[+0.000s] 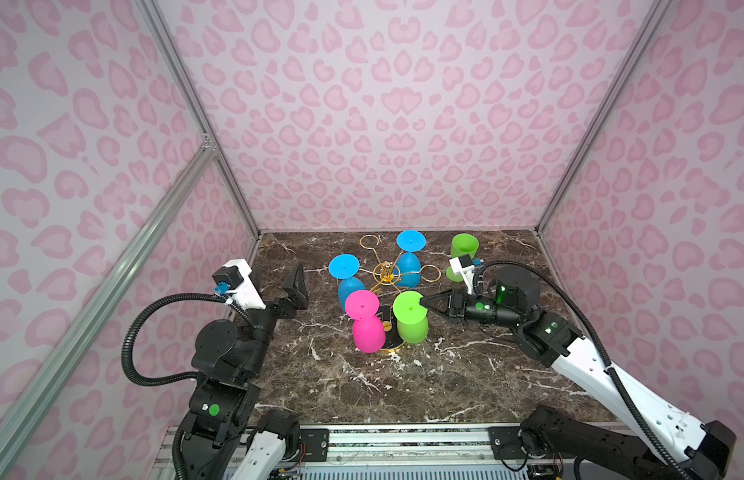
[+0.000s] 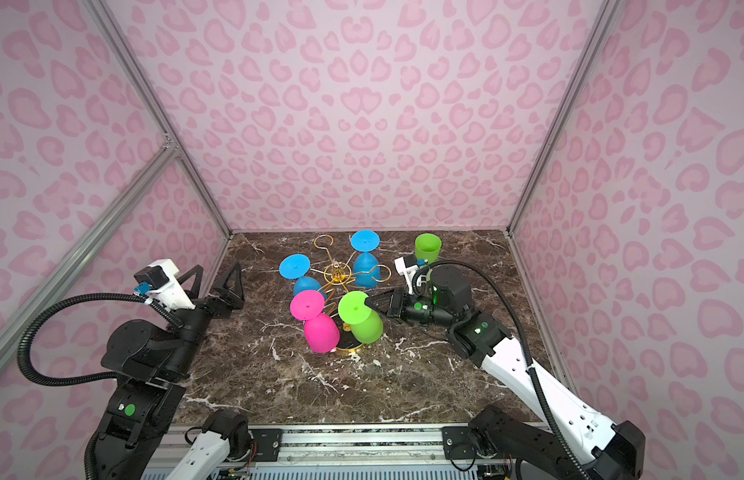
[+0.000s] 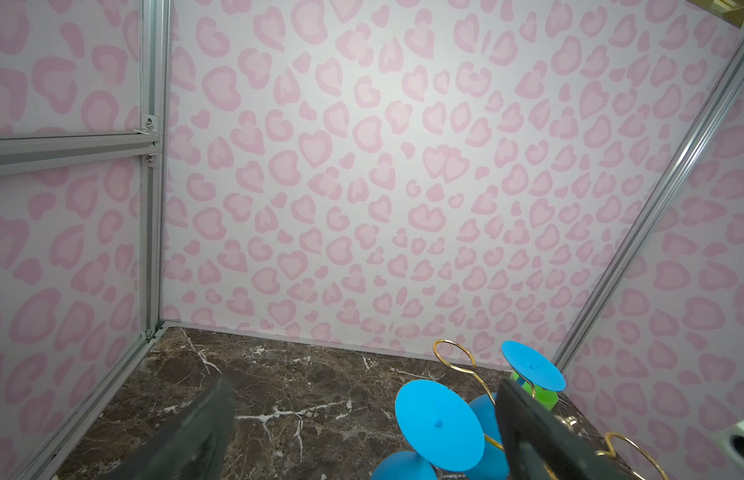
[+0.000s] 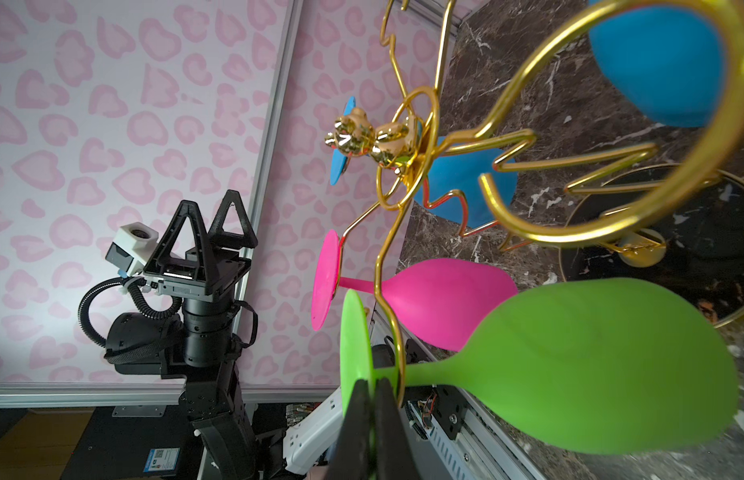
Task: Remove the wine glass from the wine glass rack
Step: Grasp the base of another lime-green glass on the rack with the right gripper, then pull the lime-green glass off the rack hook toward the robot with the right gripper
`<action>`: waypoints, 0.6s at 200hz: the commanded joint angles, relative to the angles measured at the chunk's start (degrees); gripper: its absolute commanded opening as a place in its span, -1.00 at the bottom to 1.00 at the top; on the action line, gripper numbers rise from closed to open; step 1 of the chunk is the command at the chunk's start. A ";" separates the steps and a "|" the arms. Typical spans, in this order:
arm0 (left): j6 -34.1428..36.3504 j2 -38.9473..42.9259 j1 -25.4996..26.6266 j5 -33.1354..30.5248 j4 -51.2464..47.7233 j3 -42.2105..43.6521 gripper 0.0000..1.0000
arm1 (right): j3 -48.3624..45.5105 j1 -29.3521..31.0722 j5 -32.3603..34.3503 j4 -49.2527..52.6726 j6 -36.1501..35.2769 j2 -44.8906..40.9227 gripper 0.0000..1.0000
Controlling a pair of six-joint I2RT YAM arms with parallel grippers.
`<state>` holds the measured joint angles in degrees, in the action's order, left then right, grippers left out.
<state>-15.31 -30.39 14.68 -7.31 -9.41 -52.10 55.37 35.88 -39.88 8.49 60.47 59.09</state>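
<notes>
The green wine glass (image 1: 412, 328) hangs upside down at the near side of the wine glass rack (image 1: 385, 272). Its round foot is up and its bowl mouth faces down toward the worktop (image 1: 362, 395), so its long axis is almost vertical, leaning a little. The stem sits in a wire hook. My right end effector (image 1: 424, 300) lies flat, and its fingers are pressed together on the rim of that foot. My left end effector (image 2: 212, 278) is spread wide, well apart from the rack.

The glass is matte, smooth and tulip-shaped. The rack is thin shiny gold wire over a round black base with a gold rim. A pink wine glass (image 1: 367, 332) hangs just beside the green one, and two blue wine glasses (image 1: 408, 270) hang behind. A second green glass (image 1: 464, 247) stands mouth up at the far right of the dark marble worktop.
</notes>
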 commanded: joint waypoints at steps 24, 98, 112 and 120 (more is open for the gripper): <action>0.27 0.33 -0.07 -0.23 1.06 0.33 0.97 | 0.28 -0.10 0.72 -1.85 1.41 0.15 -1.00; 0.18 0.48 -0.04 -0.07 1.15 0.33 0.98 | 1.41 -0.08 1.11 -4.15 4.41 0.17 -1.00; 0.18 0.46 -0.02 -0.14 1.20 0.33 0.98 | 1.29 -0.11 1.27 -4.86 5.07 0.15 -1.00; 0.17 0.59 -0.09 -0.07 1.23 0.33 0.98 | 1.39 -0.10 1.58 -4.94 5.25 0.06 -1.00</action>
<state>-15.31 -30.06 14.63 -7.33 -9.52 -51.92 56.45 35.77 -39.00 6.50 64.31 59.20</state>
